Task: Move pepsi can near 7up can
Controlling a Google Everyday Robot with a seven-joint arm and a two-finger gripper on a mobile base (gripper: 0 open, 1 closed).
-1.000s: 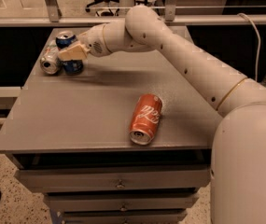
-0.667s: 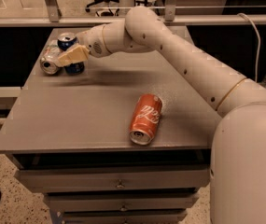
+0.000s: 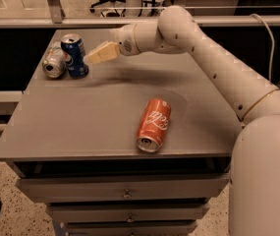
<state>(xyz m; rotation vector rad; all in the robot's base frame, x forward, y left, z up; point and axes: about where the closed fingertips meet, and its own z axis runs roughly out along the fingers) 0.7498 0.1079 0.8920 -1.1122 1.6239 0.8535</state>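
Camera view showed my gripper (image 3: 91, 57) in the upper left of the frame, just to the right of the pepsi can (image 3: 75, 57); whether it was open or closed I could not tell. The pepsi can stood upright near the far left corner of the grey table (image 3: 100, 117), right against the 7up can (image 3: 53, 64), which lay on its side to the left. A red-orange can (image 3: 153, 126) lay on its side near the front edge, well apart

Dark blue pepsi can (image 3: 74, 55) with silver top, upright near far left corner of grey desk (image 3: 100, 112), silvery-grey 7up can (image 3: 54, 63) on its side touching its left flank, top end facing camera, claw (image 3: 91, 58) just right of pepsi can, apart from it
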